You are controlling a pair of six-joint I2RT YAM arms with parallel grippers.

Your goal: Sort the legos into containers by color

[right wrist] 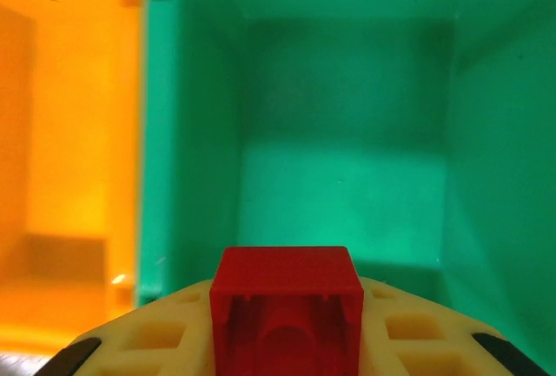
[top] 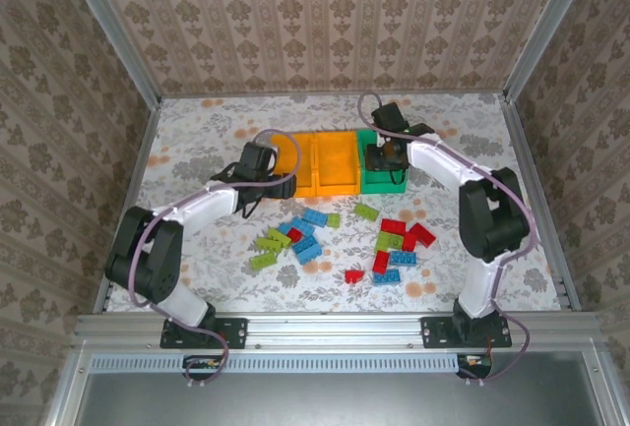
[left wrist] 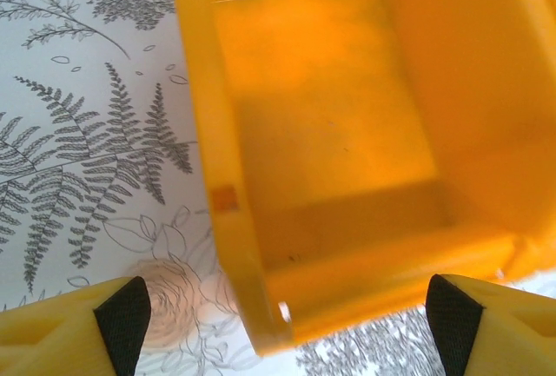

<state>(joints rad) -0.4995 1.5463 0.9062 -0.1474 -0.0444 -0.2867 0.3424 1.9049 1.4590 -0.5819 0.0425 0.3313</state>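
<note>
Right wrist view shows the right gripper [right wrist: 285,352] clamped on a red brick [right wrist: 285,311] over the green bin [right wrist: 347,133], while the left gripper [left wrist: 287,324] hangs with jaws apart over an orange bin [left wrist: 330,115], other legos [top: 308,249] on the table [top: 197,131].

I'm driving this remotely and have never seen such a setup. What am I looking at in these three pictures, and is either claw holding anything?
Two robot arms are bolted at the near edge of the table. The overhead picture looks down from behind them. It shows a left orange bin, a middle orange bin and a green bin, with loose bricks in red, blue and lime in front. The other two pictures come from cameras on the wrists. The left gripper hangs open, holding nothing, over the left orange bin's edge. The right gripper is shut on a red brick above the green bin.
</note>
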